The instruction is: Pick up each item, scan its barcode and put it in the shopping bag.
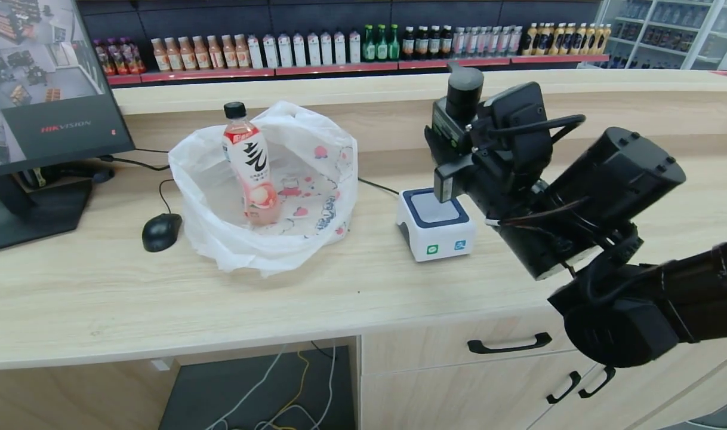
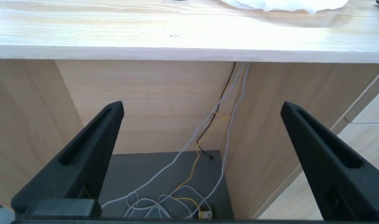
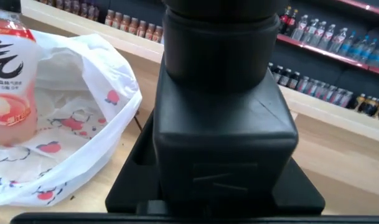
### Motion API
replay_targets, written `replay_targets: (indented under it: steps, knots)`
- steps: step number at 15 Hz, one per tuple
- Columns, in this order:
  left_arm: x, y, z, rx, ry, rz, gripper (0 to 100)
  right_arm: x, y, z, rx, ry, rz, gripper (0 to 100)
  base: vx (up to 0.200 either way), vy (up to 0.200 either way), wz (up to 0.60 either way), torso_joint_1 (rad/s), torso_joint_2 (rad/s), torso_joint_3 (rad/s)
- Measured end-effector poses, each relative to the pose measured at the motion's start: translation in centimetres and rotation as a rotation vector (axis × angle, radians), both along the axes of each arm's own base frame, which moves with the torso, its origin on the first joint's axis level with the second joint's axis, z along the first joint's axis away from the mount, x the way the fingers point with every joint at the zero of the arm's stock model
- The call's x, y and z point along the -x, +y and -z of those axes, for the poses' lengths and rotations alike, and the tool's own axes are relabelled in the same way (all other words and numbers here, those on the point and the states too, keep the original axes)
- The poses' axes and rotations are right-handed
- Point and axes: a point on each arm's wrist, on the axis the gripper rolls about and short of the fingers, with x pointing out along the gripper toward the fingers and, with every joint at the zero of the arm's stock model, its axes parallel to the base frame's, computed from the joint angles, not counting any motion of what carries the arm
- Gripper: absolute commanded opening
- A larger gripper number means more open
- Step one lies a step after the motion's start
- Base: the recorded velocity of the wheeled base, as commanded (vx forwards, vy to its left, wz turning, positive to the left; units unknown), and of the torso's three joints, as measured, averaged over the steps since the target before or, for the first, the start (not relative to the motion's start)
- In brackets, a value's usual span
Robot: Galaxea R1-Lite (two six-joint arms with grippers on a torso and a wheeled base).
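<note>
Right gripper clamps a black, square-bodied container with a round cap over the white scanner; left gripper fingers spread wide.

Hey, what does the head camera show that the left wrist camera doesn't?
Head view only: the peach drink bottle standing in the shopping bag, the scanner, the mouse, and a black container held up near the scanner. Left wrist view only: the open left pincer, aimed under the counter. Both: the counter's front edge, part of the bag, and the cables below.
</note>
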Motion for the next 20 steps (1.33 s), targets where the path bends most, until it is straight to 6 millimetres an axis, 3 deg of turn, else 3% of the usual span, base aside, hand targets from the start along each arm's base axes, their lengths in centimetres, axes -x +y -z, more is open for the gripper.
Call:
replay_targets:
  steps: [5, 11, 20]
  knots:
    - [0.0, 0.0, 0.0, 0.000, 0.000, 0.001, 100, -1.5, 0.6, -0.4, 0.187, -0.155, -0.090, 0, 0.000, 0.000, 0.00, 0.000, 0.00, 0.000]
    - [0.0, 0.0, 0.0, 0.000, 0.000, 0.000, 100, -3.9, -1.9, 0.1, 0.347, -0.249, -0.085, 0, 0.000, 0.000, 0.00, 0.000, 0.00, 0.000]
    - [0.0, 0.0, 0.0, 0.000, 0.000, 0.000, 100, -4.6, -2.1, 2.4, 0.533, -0.328, -0.171, 0, 0.000, 0.000, 0.00, 0.000, 0.00, 0.000]
